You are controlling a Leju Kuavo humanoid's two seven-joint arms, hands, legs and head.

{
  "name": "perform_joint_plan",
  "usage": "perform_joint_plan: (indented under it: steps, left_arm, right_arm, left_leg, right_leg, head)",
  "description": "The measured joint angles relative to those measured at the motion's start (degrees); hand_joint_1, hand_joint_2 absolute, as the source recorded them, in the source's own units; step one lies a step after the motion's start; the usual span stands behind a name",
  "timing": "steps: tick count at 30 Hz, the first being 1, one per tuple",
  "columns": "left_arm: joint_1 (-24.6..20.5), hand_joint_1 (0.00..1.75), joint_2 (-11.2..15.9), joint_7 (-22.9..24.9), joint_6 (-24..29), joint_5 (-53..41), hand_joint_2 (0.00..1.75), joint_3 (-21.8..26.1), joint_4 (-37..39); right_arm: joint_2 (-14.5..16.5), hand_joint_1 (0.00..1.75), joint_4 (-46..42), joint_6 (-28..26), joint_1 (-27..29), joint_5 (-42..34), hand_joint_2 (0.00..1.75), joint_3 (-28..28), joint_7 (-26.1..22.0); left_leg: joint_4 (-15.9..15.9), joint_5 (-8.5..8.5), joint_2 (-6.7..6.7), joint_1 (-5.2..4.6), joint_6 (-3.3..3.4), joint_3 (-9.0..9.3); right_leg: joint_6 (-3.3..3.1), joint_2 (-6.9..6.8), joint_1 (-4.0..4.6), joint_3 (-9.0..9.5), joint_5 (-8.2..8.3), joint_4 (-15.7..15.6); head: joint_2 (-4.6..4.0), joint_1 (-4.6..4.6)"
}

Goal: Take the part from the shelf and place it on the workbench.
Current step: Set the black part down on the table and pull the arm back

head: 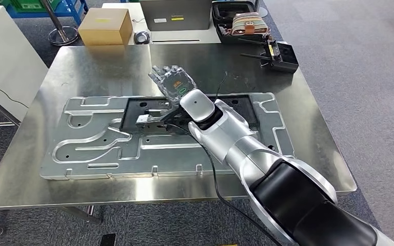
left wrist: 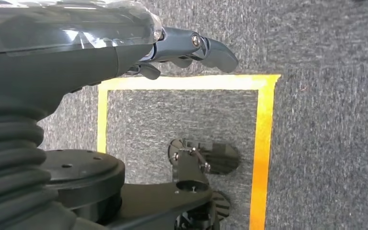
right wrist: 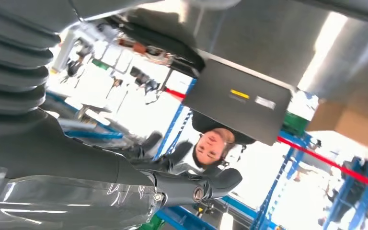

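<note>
One right robot hand [head: 173,82] stretched out above the steel tabletop [head: 308,128], palm flat, fingers spread and empty, hovering just past the far edge of the stamped metal panel [head: 97,148]. Lying flat and centred on the tabletop, that large silver part, ribbed with pressed channels and fitted with a dark rectangular piece [head: 149,115] directly under the silver forearm. Draped from the wrist across the panel and off the near edge, a black cable [head: 213,169].

Seen from the right wrist, the same robot hand [right wrist: 191,189] with dark fingers extended and gripping nothing, backed by a dark grey box [right wrist: 242,103] bearing a yellow label, blue racking [right wrist: 172,124] and a person [right wrist: 215,143] standing beyond.

Hanging low, the left robot hand [left wrist: 191,48] above grey carpet [left wrist: 326,120], fingers loosely curled with nothing between them, over a square of yellow floor tape [left wrist: 263,143].

Farther back on a second table: a cardboard box [head: 105,26], a grey case [head: 174,15] with a yellow sticker, an open black case [head: 233,13] holding a striped pouch [head: 249,23]. Resting at the tabletop's far right corner, a black remote controller [head: 279,55] with antennas. Standing at the far left, a chrome stanchion base [head: 61,35].
</note>
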Motion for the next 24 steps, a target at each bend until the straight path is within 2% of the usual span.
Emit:
perform_joint_plan:
  steps: [6,12,19,22,24]
  left_arm:
    - [-0.09,0.00,0.00,0.10,-0.58,-0.32,0.00,0.00,0.00]
    - [-0.11,0.00,-0.02,1.46,-0.34,-0.58,0.00,0.00,-0.01]
    - [-0.14,0.00,-0.02,2.51,-0.36,-0.66,0.00,0.00,0.00]
    - [-0.14,0.00,-0.01,2.88,-0.35,-0.55,0.00,-0.02,0.00]
    - [-0.12,0.00,0.00,3.02,-0.28,-0.49,0.00,-0.04,0.00]
  right_arm:
    - [0.77,0.00,-3.75,1.19,-1.50,-7.80,0.00,-0.16,-0.52]
    - [0.99,0.00,-4.36,-0.62,-2.05,-13.46,0.00,-0.29,-1.93]
    - [1.00,0.00,-9.90,-2.94,-3.56,-41.93,0.00,-5.47,-11.20]
    - [0.88,0.00,-14.06,-4.11,-4.22,-50.72,0.00,-10.82,-14.78]
    - [0.15,0.00,-17.64,-4.16,-5.00,-54.17,0.00,-14.80,-14.74]
  left_leg:
    - [0.00,0.02,-0.01,-0.01,0.00,0.01]
    - [0.00,0.03,-0.01,-0.01,0.00,0.02]
    - [0.01,0.04,-0.01,-0.01,0.00,0.01]
    - [0.01,0.04,-0.02,-0.01,0.00,0.02]
    - [0.03,0.05,-0.04,-0.02,0.00,0.01]
  right_leg:
    - [0.00,-0.01,0.00,0.01,0.00,0.02]
    - [0.00,0.00,0.00,0.02,0.02,0.02]
    - [0.00,-0.01,-0.01,0.00,0.02,0.02]
    - [0.00,-0.02,-0.01,0.00,0.02,0.02]
    - [0.00,-0.04,-0.01,-0.01,0.02,0.02]
  head:
    - [0.00,0.00]
    - [0.00,0.00]
    - [0.00,0.00]
    - [0.00,0.00]
    - [0.00,0.00]
